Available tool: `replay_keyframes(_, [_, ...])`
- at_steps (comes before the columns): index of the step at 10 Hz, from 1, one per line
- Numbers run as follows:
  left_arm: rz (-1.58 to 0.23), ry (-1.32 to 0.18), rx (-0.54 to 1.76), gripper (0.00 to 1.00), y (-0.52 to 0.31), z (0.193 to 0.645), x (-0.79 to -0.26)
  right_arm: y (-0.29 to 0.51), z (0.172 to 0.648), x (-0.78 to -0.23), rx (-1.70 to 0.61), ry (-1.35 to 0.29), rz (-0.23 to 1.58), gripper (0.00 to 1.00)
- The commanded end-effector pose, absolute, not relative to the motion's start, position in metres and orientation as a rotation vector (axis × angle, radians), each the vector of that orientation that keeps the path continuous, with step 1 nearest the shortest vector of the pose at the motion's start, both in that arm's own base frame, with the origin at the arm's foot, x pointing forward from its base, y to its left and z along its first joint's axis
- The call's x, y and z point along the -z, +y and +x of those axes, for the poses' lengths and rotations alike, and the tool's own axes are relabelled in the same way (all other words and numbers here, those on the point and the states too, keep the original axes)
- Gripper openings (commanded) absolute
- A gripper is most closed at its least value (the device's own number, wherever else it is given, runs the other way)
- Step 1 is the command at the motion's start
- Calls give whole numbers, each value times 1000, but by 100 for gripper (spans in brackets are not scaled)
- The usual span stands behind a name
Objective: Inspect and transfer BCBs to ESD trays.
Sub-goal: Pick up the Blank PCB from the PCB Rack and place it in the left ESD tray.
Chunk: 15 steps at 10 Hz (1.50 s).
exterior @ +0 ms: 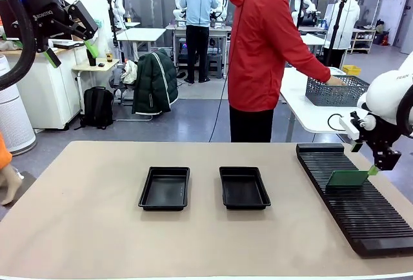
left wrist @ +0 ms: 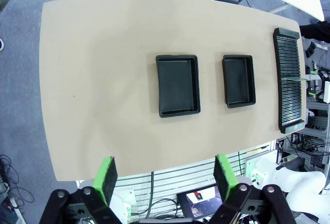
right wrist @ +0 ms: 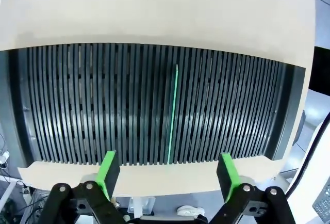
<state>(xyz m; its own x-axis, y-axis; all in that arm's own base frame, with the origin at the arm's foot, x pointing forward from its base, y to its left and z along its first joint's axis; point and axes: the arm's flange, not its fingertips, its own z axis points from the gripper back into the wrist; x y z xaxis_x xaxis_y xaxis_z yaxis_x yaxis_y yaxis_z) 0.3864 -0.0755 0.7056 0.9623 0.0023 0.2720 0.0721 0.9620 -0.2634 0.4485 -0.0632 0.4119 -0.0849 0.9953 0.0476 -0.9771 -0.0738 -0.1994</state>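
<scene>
Pickup from the slotted rack (exterior: 368, 222) is, by my reading, the step in hand: the right pincer (right wrist: 166, 163), wide and empty, hovers over one BCB (right wrist: 172, 115) standing edge-on in a slot. Next it must straddle that thin edge squarely. Both ESD trays (exterior: 164, 190) lie empty mid-surface (exterior: 77, 228). The left pincer (left wrist: 165, 168) hangs high, wide too.

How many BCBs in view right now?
1. The BCB stands on edge in a slot of the black rack, at the robot's right. None seem hidden.
</scene>
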Motion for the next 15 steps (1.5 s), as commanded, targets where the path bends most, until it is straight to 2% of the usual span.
replay_keyframes(1, [-278, -275, 32, 100, -74, 385, -705, -71, 462, -394, -1674, -248, -106, 100])
replay_keyframes(12, [-278, -275, 32, 100, -74, 385, -705, -72, 476, -350, -1632, -230, -65, 100])
replay_keyframes(15, [-278, -275, 32, 100, -74, 385, -705, -71, 474, -358, -1636, -197, -50, 100])
